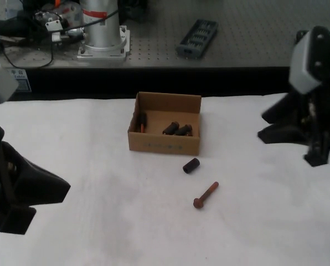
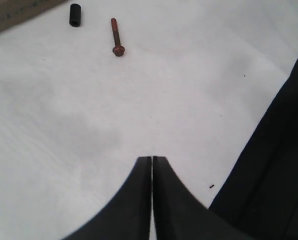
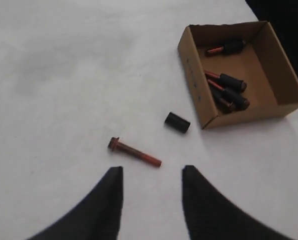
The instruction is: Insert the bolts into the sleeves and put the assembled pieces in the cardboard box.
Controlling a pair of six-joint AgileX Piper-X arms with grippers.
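While one bolt (image 1: 205,195) and sleeve (image 1: 191,165) are lying loose near the cardboard box (image 1: 165,145), right gripper (image 3: 152,171) is hanging spread, likely pre-grasp — left gripper (image 2: 152,160) clenched, empty.

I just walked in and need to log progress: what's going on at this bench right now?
Nothing is being held. Four assembled pieces lie in the cardboard box. One loose sleeve and one bolt lie apart on the white cloth in front of it. The right gripper is open, hanging near the bolt. The left gripper is shut and empty, farther off.
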